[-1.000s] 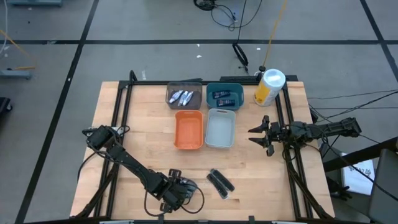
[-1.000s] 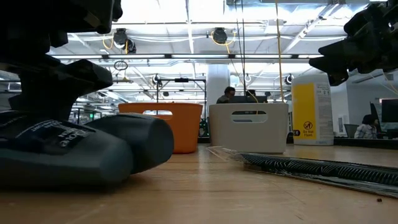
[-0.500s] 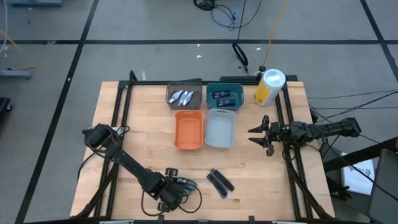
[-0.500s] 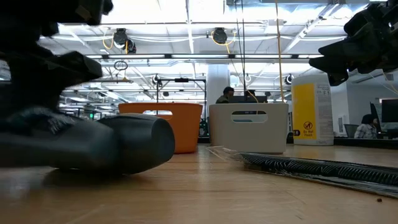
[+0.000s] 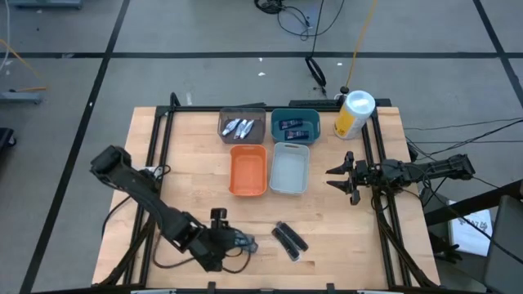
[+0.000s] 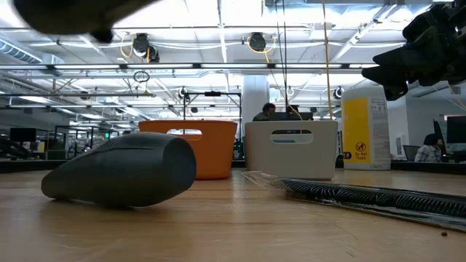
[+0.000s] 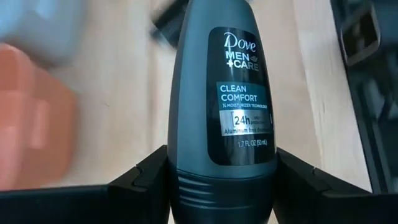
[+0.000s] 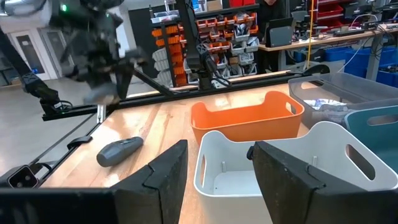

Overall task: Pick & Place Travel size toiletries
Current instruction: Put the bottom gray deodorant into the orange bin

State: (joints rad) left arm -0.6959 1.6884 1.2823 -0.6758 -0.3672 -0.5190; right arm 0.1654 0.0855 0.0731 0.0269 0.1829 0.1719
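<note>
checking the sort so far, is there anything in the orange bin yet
No, in the high view the orange bin shows only its bare orange floor, with no toiletry inside.

Four bins are set in a two-by-two block at table centre: far left bin (image 5: 242, 124) with three tubes (image 5: 239, 126) in it, far right bin (image 5: 295, 122) with two more tubes (image 5: 294, 126), and two near bins (image 5: 248, 170) (image 5: 289, 168) before them. A canister (image 5: 353, 114) stands right of the far bins. Two slim bars (image 5: 288, 239) lie near the front edge. An oval (image 5: 243, 242) lies just left of them; a second oval (image 7: 222, 106) is held by the left gripper (image 5: 214, 238) beside it.
</note>
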